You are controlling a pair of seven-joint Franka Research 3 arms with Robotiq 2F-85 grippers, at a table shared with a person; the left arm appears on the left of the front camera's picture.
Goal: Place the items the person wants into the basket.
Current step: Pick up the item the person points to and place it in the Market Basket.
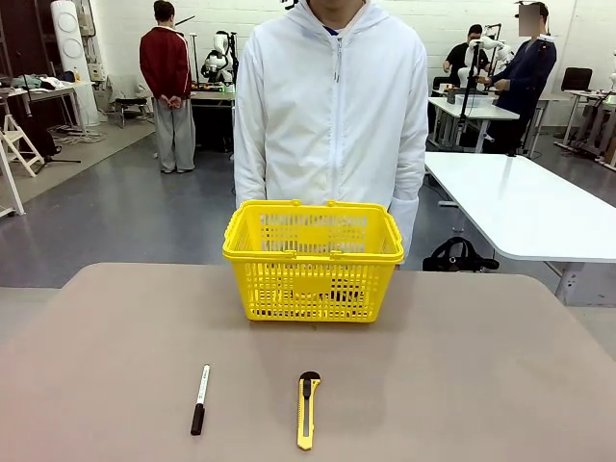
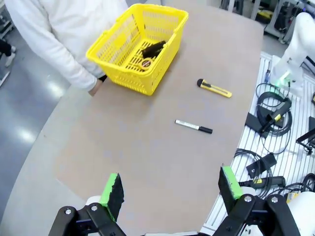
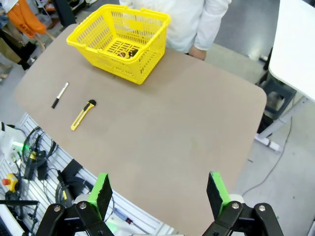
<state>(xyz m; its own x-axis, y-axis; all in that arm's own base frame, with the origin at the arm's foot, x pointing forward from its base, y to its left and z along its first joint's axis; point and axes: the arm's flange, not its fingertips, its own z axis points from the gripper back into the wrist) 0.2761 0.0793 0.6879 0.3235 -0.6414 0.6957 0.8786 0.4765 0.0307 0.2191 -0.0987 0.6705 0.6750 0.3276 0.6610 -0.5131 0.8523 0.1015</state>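
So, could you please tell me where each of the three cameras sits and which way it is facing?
Front view: low on the robot's side, facing across the table at the basket and the person.
Left wrist view: high, looking down past the open left gripper at the marker and utility knife.
Right wrist view: high above the near edge, over the open right gripper.
All three views share the basket, marker and knife.

Bright even light, perhaps edge distortion
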